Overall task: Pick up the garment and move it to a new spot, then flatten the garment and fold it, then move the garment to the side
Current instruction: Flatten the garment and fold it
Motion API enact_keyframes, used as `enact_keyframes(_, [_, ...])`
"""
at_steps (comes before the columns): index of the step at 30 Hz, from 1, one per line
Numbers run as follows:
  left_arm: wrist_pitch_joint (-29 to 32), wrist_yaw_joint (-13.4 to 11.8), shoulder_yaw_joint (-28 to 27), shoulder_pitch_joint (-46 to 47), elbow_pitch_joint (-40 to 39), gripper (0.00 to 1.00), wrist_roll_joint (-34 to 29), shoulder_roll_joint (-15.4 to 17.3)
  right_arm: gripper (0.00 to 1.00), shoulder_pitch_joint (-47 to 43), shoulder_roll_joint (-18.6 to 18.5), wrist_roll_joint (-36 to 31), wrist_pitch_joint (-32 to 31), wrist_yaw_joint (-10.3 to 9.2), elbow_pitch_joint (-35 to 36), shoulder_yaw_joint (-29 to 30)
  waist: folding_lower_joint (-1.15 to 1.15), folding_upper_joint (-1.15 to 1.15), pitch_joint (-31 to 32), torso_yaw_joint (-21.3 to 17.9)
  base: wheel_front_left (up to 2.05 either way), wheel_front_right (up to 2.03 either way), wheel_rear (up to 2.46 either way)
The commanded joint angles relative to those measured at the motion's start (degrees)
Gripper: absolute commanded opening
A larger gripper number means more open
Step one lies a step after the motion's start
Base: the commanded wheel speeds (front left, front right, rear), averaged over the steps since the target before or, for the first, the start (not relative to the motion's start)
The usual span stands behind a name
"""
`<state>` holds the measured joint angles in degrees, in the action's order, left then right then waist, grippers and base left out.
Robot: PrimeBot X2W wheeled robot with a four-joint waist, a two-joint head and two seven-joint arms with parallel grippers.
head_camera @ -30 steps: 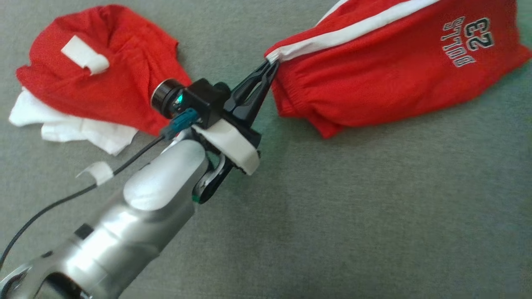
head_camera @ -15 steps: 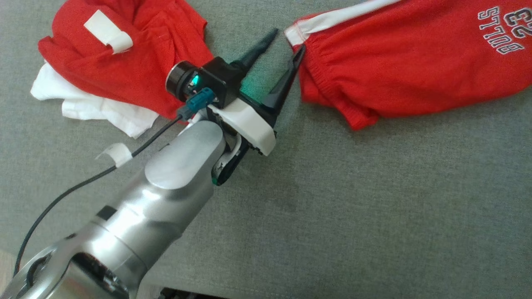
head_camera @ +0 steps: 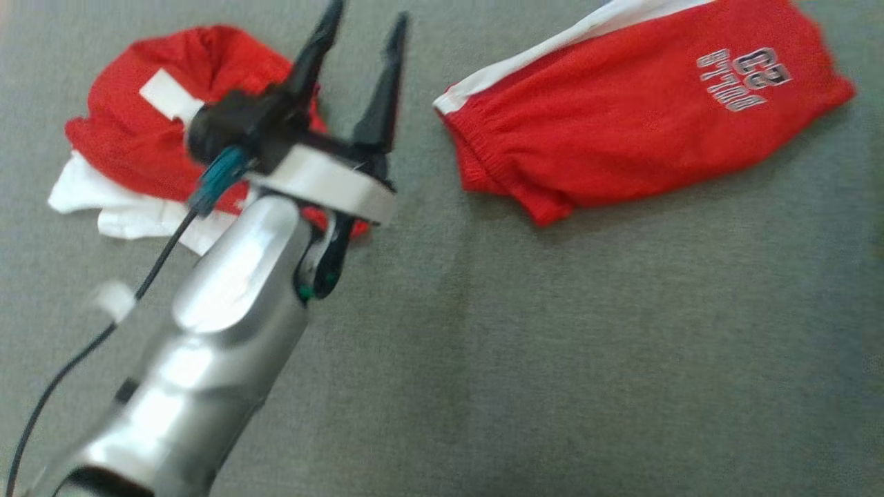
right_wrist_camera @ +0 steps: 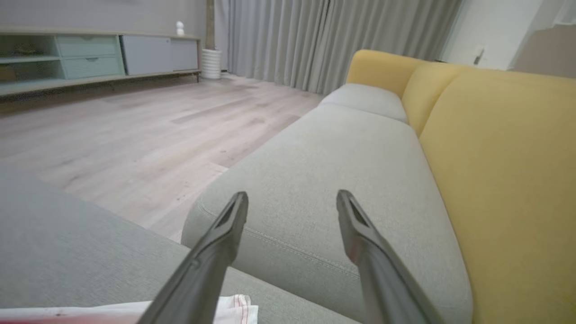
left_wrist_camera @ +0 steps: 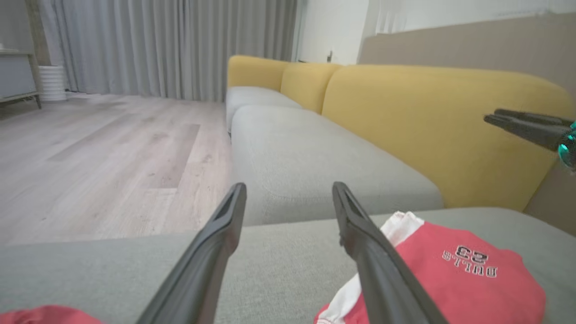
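Both hands empty; shorts (head_camera: 642,117) folded on the sofa cushion (head_camera: 552,345).
Clothes heap (head_camera: 138,145) at left, left hand (head_camera: 367,21) spread open over it; the shorts lie to the right, right hand (right_wrist_camera: 292,198) also agape. Risk: dragging by one corner would undo the fold.

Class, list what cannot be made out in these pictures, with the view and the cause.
- Head view: lettering on the red shorts, blurred by motion.
- Head view: part of the red-and-white pile, hidden behind the left gripper.
- Right wrist view: white cloth, cut off by the bottom edge; which garment is unclear.
- Left wrist view: right gripper, cut off by the right edge.
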<state>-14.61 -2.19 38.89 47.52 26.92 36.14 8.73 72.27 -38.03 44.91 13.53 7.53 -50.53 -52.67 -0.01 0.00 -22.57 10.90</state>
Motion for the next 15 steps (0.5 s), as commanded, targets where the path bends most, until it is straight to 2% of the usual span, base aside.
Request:
enact_keyframes(1, [-0.4,-0.6,-4.3,-1.5,-3.1,1.0,-1.0,2.3,1.0,-2.8,0.7,0.8,0.9,-0.04,1.1,1.8,0.01,0.0,3.8,-2.8,0.0,0.0,0.0])
enact_keyframes(6, [-0.4,-0.7,-11.5,-9.2,-7.7,1.0,-3.4,2.2,1.0,-9.2,4.3,0.3,1.4,-0.04,3.2,8.7,0.01,0.0,8.5,-5.4,0.0,0.0,0.0])
enact_keyframes(9, [-0.4,0.1,-14.4,-13.9,-9.2,1.0,-4.6,1.6,1.0,-15.0,6.7,-2.2,1.4,-0.04,6.0,14.5,0.01,0.0,11.0,-6.7,0.0,0.0,0.0])
enact_keyframes(10, [-0.4,0.1,-14.4,-13.9,-9.2,1.0,-4.6,1.6,1.0,-15.0,6.7,-2.2,1.4,-0.04,6.0,14.5,0.01,0.0,11.0,-6.7,0.0,0.0,0.0])
enact_keyframes(11, [-0.4,0.7,-15.9,-16.9,-9.8,1.0,-5.6,1.1,1.0,-19.4,8.8,-4.3,1.4,-0.04,7.9,18.8,0.01,0.0,12.5,-7.6,0.0,0.0,0.0])
enact_keyframes(12, [-0.4,0.7,-15.9,-16.9,-9.8,1.0,-5.6,1.1,1.0,-19.4,8.8,-4.3,1.4,-0.04,7.9,18.8,0.01,0.0,12.5,-7.6,0.0,0.0,0.0])
enact_keyframes(15, [-0.4,1.6,-18.0,-21.4,-10.4,1.0,-6.9,0.1,1.0,-26.5,12.5,-8.6,1.5,-0.04,10.8,25.4,0.01,0.0,14.7,-8.7,0.0,0.0,0.0])
